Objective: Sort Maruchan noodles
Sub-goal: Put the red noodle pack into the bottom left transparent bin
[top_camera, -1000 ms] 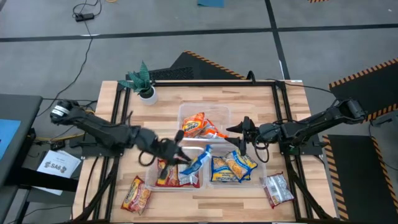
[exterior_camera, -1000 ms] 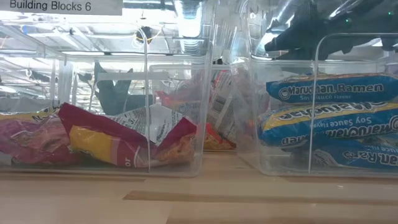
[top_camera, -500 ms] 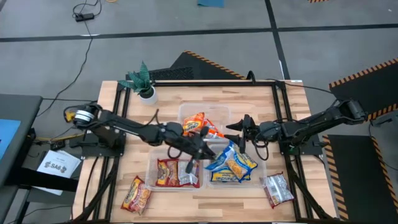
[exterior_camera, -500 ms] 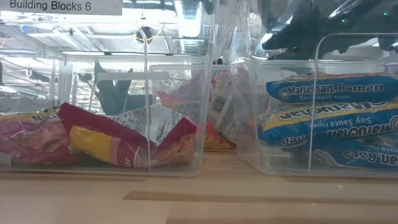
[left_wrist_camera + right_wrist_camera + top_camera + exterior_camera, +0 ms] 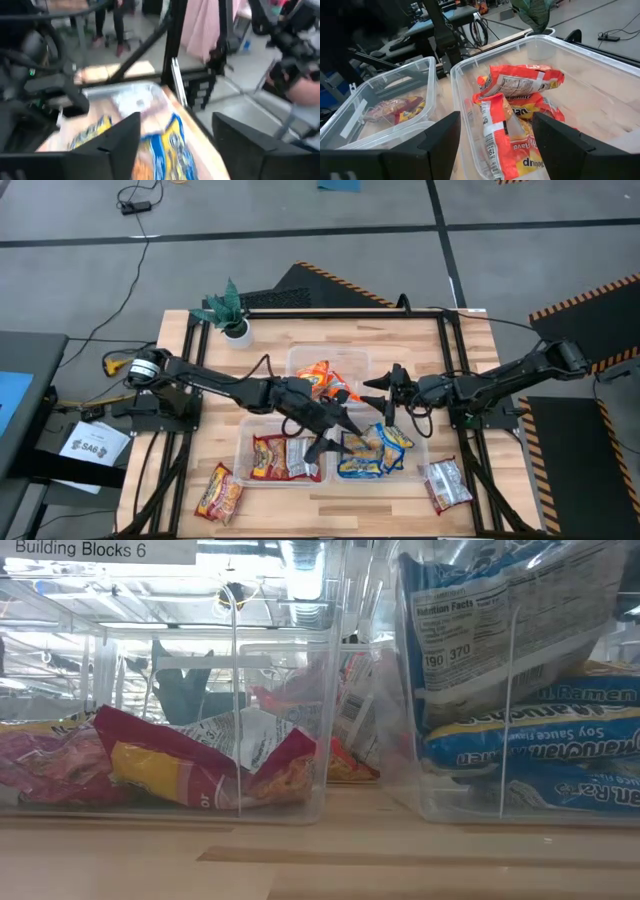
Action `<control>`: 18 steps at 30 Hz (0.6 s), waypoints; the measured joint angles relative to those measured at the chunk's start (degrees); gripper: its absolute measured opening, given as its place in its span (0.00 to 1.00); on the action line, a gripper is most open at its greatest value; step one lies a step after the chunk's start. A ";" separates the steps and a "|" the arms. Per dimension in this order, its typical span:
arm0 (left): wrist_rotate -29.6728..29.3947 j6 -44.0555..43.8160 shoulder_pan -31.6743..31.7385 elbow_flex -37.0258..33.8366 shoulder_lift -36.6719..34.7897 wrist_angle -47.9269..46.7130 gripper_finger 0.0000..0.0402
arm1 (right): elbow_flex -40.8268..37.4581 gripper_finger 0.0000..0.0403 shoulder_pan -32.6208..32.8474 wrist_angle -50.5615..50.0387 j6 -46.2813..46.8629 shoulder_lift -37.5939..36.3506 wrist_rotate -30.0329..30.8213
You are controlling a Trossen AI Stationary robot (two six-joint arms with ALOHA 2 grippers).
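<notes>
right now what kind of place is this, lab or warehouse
Probably a robotics lab or workshop: a wooden table on a black metal frame, hazard-striped floor mats, and loose cables on a bare grey floor.

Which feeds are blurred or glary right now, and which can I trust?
Left wrist view: motion-smeared, the blue-and-yellow packets only streaks. Low view: reflections across the clear tub walls, yet packet print reads sharp. Right wrist view: crisp on the orange packets. High view: even light, no glare.
</notes>
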 joint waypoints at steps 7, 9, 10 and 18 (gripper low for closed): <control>-4.72 2.26 -0.73 2.08 -6.75 -22.13 0.64 | 0.00 0.67 0.20 -0.19 -0.02 0.00 0.00; -8.37 2.11 -1.65 -0.05 -9.85 -23.74 0.64 | 0.00 0.67 0.20 -0.20 -0.15 0.01 0.00; -9.83 2.12 -2.07 -1.68 -11.67 -22.93 0.64 | 0.00 0.67 0.20 -0.20 -0.15 0.00 0.00; -18.66 2.28 -5.64 -24.78 -28.95 -4.68 0.64 | 0.00 0.67 0.20 -0.02 0.02 0.02 0.00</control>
